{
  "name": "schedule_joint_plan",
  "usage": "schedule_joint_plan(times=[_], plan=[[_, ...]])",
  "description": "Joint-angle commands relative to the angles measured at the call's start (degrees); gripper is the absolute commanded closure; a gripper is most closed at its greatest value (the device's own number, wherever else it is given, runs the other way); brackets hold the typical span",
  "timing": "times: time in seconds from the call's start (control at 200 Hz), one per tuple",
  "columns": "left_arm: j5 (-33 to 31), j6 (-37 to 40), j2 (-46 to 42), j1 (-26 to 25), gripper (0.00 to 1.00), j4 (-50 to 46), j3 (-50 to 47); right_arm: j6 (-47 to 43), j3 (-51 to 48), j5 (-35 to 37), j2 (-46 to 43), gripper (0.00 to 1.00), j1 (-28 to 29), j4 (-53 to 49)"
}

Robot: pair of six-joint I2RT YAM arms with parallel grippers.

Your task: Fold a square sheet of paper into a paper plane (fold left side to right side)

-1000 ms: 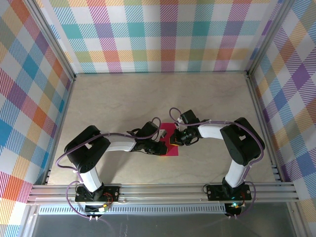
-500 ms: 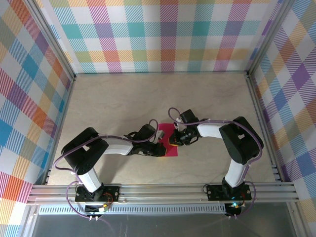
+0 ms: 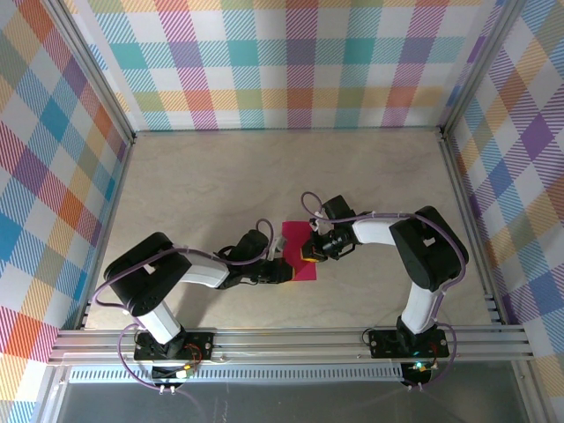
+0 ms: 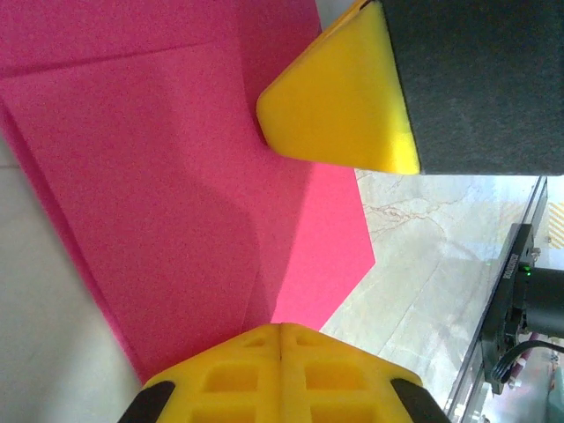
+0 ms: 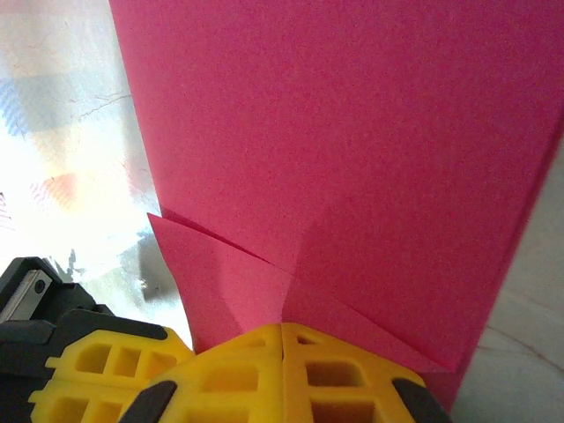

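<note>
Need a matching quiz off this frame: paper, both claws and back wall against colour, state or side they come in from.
Column 1:
A. paper sheet
B. left claw
C. right claw
D. back wall

Column 2:
1. multicolour plaid
2. shut, tips over the paper, reaching in from the right
3. magenta, creased, lying on the table
4. shut, tips over the paper, reaching in from the left

Pairs: A-3, B-4, C-2, D-1
</note>
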Motion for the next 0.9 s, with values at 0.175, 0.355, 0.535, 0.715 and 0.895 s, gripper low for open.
schedule_joint_plan(times=[0.175,0.355,0.535,0.715,0.895], plan=[[0.0,2.0,-3.8,-0.5,1.00,-11.9,-1.6,-1.6,-0.4,7.2,3.2,1.00,-1.2,-5.9],[-1.3,3.7,-6.0,-0.6,1.00,-15.7,-1.2,-1.4,-0.1,5.5,2.6,1.00,-1.2,-4.9],[-1.3,4.1,-9.1,0.6,0.99,-16.7,0.1,-0.5,-0.5,0.3,-0.2,0.97,-1.2,-1.4],[-3.6,5.9,-11.6,3.3,0.82,-19.1,2.9,2.5,-2.3,-2.3,-5.7,0.87,-1.2,4.4],[-6.1,7.4,-12.0,5.8,0.67,-18.5,5.4,4.1,-4.8,1.5,-12.7,0.63,-1.3,6.4]])
